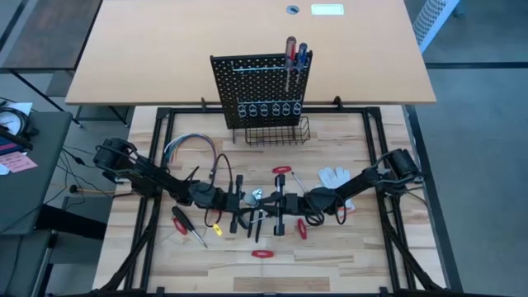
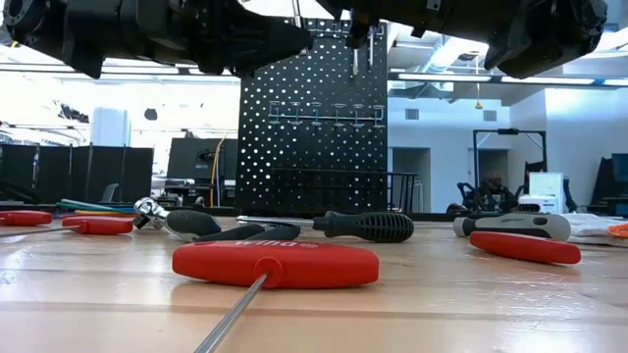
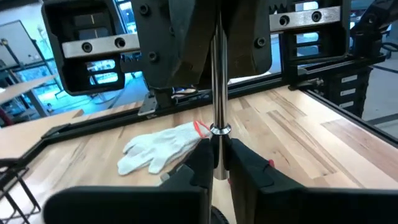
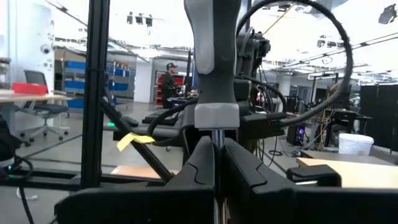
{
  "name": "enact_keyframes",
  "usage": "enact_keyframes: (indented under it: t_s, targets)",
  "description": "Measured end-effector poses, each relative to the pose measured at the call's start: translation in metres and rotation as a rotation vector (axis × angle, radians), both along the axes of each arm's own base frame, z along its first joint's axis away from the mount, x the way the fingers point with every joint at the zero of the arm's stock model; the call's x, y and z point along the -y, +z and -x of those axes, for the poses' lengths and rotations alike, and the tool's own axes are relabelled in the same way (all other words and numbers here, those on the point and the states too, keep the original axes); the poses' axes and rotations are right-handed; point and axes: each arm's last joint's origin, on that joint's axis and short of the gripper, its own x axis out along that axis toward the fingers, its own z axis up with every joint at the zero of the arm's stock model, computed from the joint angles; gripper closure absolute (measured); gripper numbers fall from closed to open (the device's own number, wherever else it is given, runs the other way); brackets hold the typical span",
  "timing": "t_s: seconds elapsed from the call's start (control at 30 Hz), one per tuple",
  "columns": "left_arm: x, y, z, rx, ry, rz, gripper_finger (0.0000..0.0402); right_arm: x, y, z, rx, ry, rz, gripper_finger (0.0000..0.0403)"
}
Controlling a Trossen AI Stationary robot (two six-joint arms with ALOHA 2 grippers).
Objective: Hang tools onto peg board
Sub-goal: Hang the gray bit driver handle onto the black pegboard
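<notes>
Looking down on the wooden surface, you have the peg board upright at its far edge, with its ring holders facing both arms. The left end effector and right end effector meet nose to nose mid-surface, well apart from the board. Both are clamped together on one grey-handled screwdriver, its thin shaft pinched between each pair of fingers. Its long axis appears to run upright between one end effector and the other, roughly parallel to the board's face. Neither arm is clearly nearer the rings, so I'd judge one must let go before the tool can be carried back shaft-down.
</notes>
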Motion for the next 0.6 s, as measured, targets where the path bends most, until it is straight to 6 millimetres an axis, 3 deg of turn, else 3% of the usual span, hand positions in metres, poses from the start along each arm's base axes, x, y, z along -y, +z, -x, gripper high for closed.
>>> enact_keyframes:
  t_s: [0.27,0.6]
  targets:
    - [0.0,-0.006,0.0,-0.056,0.007,0.007,0.0387,-0.001,-0.007,-0.002,-0.07,0.001,0.013,0.0368]
    - [-0.004,-0.01,0.0,-0.099,0.05,0.015,0.0387,0.003,0.006,0.006,-0.266,-0.041,0.002,0.0275]
